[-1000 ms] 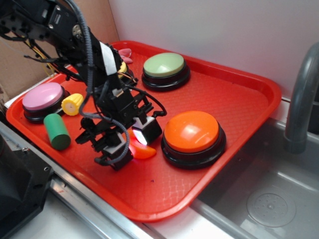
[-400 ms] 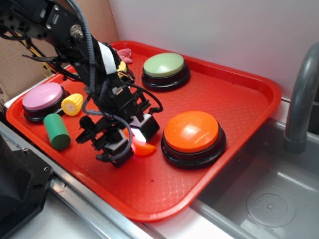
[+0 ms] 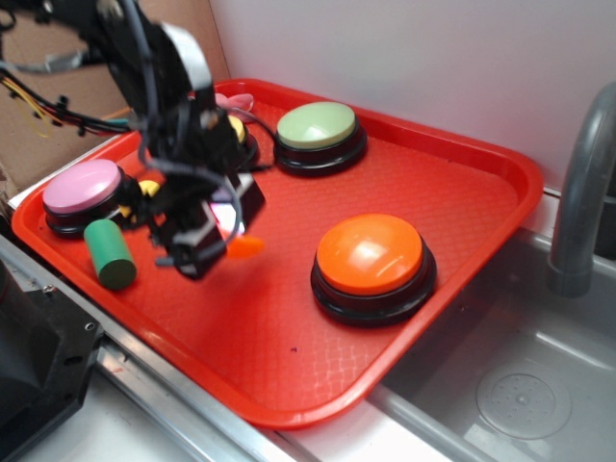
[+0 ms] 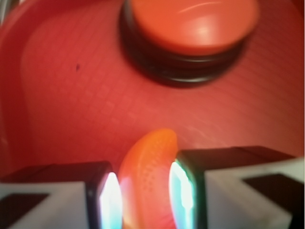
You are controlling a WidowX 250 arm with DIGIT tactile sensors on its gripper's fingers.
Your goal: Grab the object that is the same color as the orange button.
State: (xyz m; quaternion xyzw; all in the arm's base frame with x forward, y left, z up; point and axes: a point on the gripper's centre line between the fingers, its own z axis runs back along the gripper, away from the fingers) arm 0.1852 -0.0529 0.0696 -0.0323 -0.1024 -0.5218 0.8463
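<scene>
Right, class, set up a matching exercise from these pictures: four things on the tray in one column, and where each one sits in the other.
Things:
1. orange crescent
2. orange button
3. green cylinder
4. green button

Places:
A. at the tray's back, near the wall
B. held in the claw
C. in front of the pink button
D. on the side near the sink

Pairs: 1-B, 2-D, 3-C, 4-A

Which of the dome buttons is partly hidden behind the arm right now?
The yellow button at the tray's back left; only a sliver shows. The pink, green and orange buttons are in plain view.
</scene>
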